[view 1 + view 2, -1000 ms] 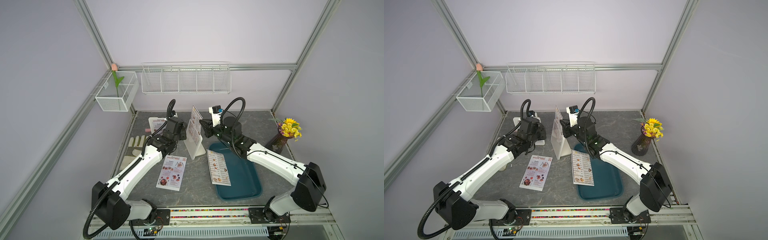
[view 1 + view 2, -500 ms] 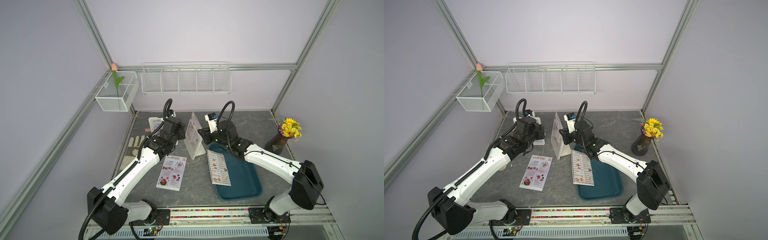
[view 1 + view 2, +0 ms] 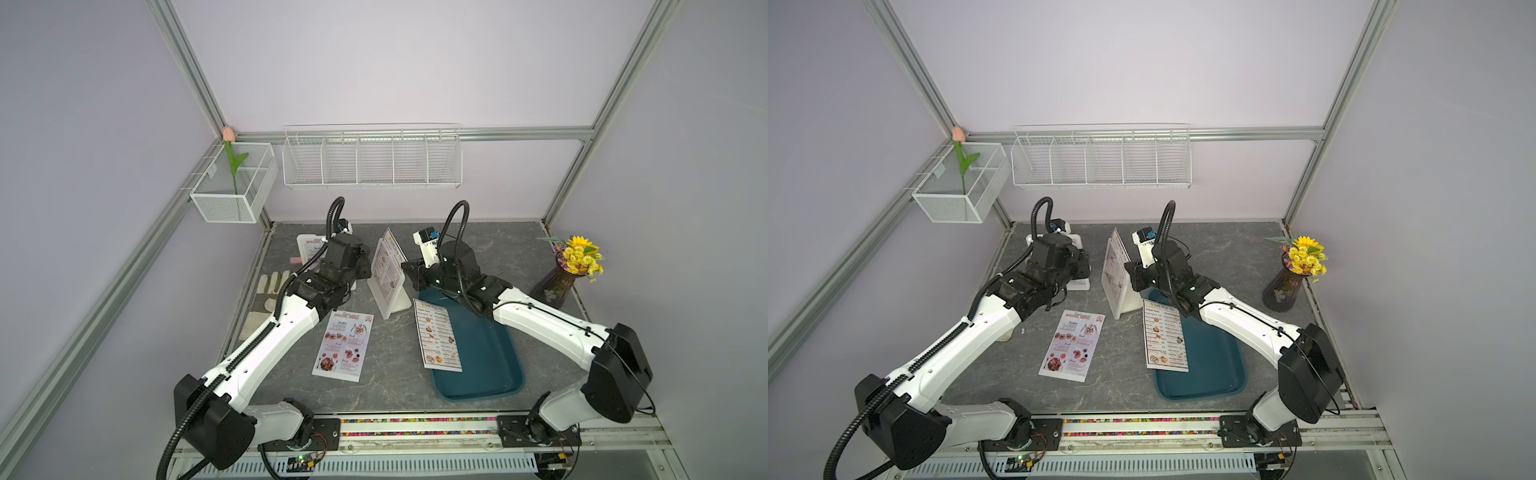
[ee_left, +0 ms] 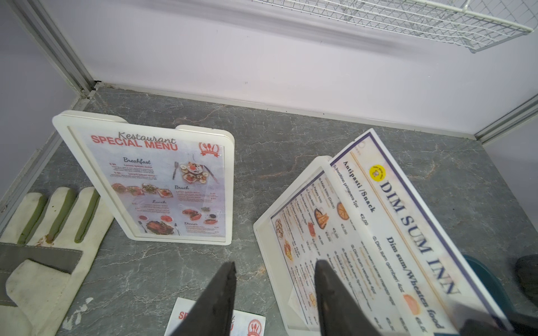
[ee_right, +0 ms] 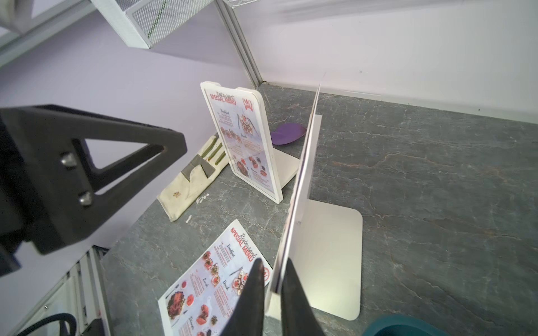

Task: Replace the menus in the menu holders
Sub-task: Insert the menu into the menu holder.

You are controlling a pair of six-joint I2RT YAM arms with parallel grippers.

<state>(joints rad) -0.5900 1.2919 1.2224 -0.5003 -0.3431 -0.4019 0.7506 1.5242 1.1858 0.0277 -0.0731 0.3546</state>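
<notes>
A white menu holder (image 3: 390,286) stands mid-table in both top views. A DIM SUM INN menu (image 4: 407,232) sits partly in it, its header edge sticking out above the frame. My right gripper (image 5: 272,288) is shut on this sheet's side edge, beside the holder (image 5: 323,232). The other menu holder (image 4: 157,180) stands at the back left with a SPECIAL MENU inside. My left gripper (image 4: 275,279) hangs open and empty between the two holders. A loose SPECIAL MENU (image 3: 345,345) lies flat in front. A loose DIM SUM INN menu (image 3: 436,336) overlaps the teal tray (image 3: 482,365).
A work glove (image 3: 266,291) lies along the left edge. A vase of yellow flowers (image 3: 561,278) stands at the right edge. Wire racks (image 3: 372,158) hang on the back wall. A purple flat piece (image 5: 286,133) lies behind the back-left holder.
My right arm has come down with the DIM SUM INN menu, and the sheet's top edge now stands lower over the holder. The left arm shifted only slightly.
</notes>
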